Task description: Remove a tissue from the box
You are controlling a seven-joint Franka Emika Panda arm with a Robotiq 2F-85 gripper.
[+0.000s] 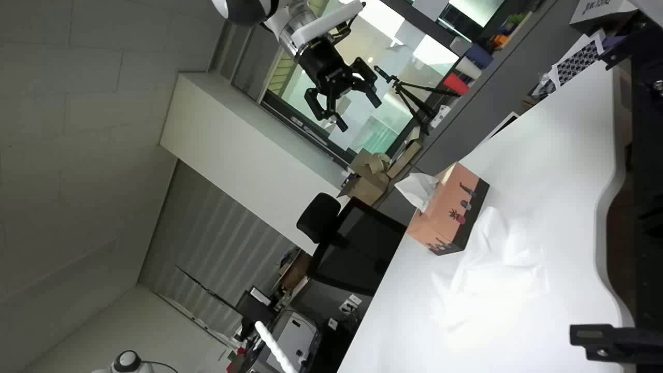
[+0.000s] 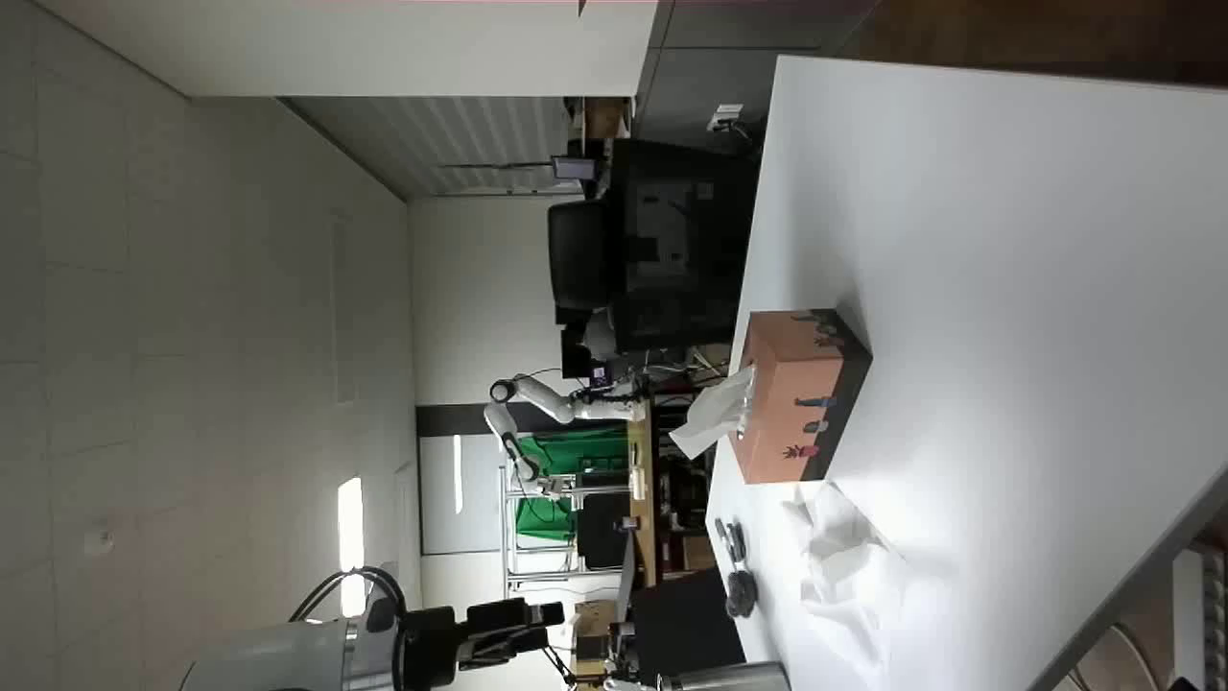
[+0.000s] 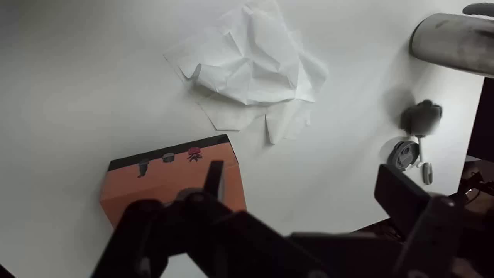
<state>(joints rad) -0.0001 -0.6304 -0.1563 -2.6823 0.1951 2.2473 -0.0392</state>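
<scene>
Panda arm (image 1: 279, 25): white shell, rounded dark grey cap (image 1: 246, 11) at one joint. Silver metal collar (image 2: 370, 662) at the wrist; straight white bar-shaped piece (image 1: 327, 24) next to it. Black cables (image 2: 372, 573), curved in a loop, in an exterior view. Robotiq gripper (image 1: 359, 112): black, angular linkage (image 3: 247, 239), two hinged fingers (image 1: 374, 98) with flat, blocky pads (image 3: 399, 199). Wrist view: small round screw heads (image 3: 447, 201), detail blurred.

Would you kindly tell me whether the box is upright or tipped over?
Upright: both exterior views show the box dark band down on the table, a tissue poking from its top.
</scene>
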